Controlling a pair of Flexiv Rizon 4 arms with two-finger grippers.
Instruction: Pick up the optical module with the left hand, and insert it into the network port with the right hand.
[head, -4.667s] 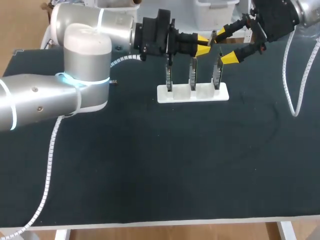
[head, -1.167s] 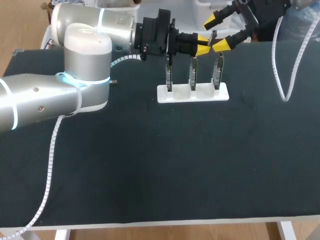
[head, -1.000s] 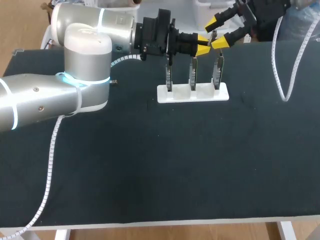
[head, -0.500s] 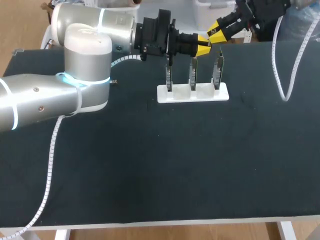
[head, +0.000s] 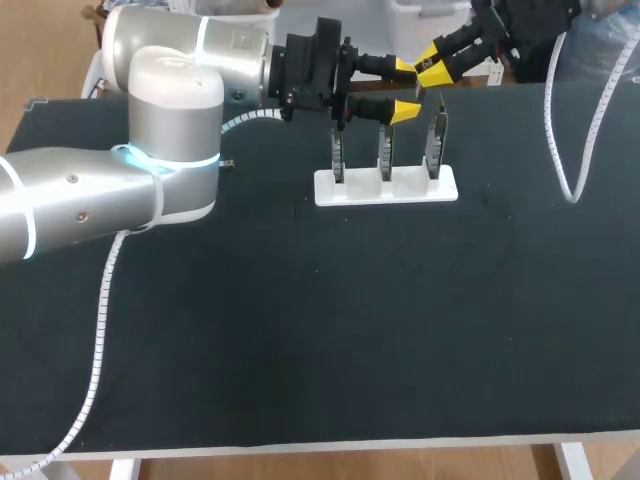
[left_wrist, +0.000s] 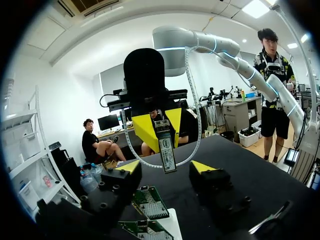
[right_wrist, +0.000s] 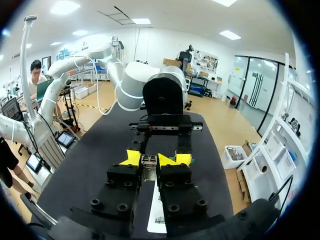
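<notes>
Yellow tips of the right gripper (right_wrist: 154, 159) are closed onto the module (right_wrist: 148, 163), one tip on each side, so only its end shows between them. Seen from the left wrist, the module (left_wrist: 167, 150) hangs slim and metallic below those tips. It carries a pale label whose print is too small to read.

Left gripper (left_wrist: 166, 167): fingers spread wide, holding nothing; the module sits in the gap between them, touching neither.

Head view: right gripper (head: 432, 64) is above the far right of the holder, tip to tip with the left gripper (head: 404, 88). The module itself is too small to make out here.

White holder (head: 385, 187) on the dark counter (head: 300, 330) has three slots, with one circuit board (head: 385, 150) upright in each. Any ports on the boards cannot be made out.
</notes>
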